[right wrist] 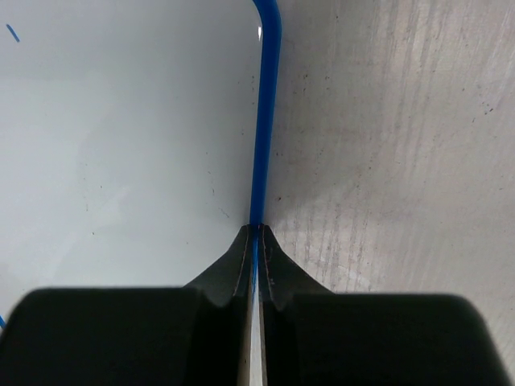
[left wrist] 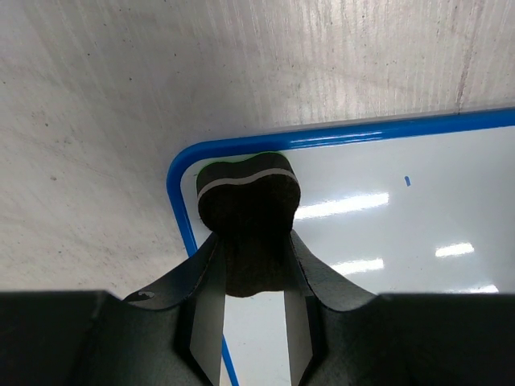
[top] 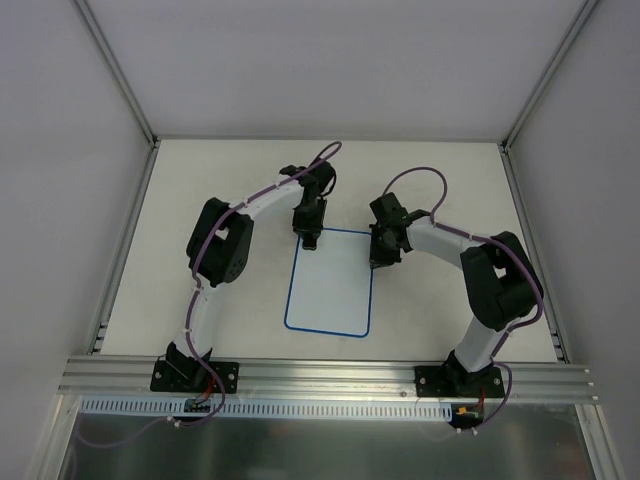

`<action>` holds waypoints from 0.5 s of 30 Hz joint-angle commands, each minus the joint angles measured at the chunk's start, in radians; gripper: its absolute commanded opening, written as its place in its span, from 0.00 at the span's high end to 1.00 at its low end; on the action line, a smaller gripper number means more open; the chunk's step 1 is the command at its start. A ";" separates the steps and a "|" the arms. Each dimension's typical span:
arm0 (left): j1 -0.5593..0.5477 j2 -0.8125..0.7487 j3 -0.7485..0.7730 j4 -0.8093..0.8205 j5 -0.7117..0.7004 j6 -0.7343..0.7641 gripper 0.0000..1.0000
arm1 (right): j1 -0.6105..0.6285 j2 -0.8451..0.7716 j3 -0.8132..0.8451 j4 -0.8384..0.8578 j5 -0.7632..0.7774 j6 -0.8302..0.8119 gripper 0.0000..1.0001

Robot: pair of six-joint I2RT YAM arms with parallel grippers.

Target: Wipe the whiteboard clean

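The whiteboard [top: 330, 290] lies flat about the middle of the worktop [top: 220, 180], a touch nearer the near edge, with its long sides running from far to near. The left pincer [top: 310, 238] is down at the board's far left corner, pinching a small dark eraser block [left wrist: 248, 201] with a pale stripe and a green top edge. The block sits on the white face just inside the blue rim [left wrist: 338, 135]. The right pincer [right wrist: 256, 237] is on the board's right edge towards the far end, its tips pressed together on the rim as if to pin the board in place.

Most of the face looks clean to me. The one thing I can pick out is a tiny blue tick [left wrist: 407, 181] near the far edge, to the right of the eraser.

I'd say the wiping is under way or close to done, with the eraser parked in a corner. The next move, as I judge it, is a sideways stroke along the far edge towards that tick, with the block flat and pressed lightly. The right arm would need a firm hold on the rim, since a light board like this would likely slide under the rubbing.
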 commanded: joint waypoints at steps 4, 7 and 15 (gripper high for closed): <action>-0.046 0.023 0.019 -0.021 -0.033 0.102 1.00 | -0.003 0.048 -0.030 -0.123 0.057 -0.017 1.00; -0.078 0.050 0.062 -0.017 -0.019 0.160 1.00 | -0.001 0.048 -0.030 -0.122 0.057 -0.017 1.00; -0.115 0.104 0.128 -0.017 0.029 0.238 1.00 | -0.001 0.048 -0.025 -0.125 0.055 -0.028 1.00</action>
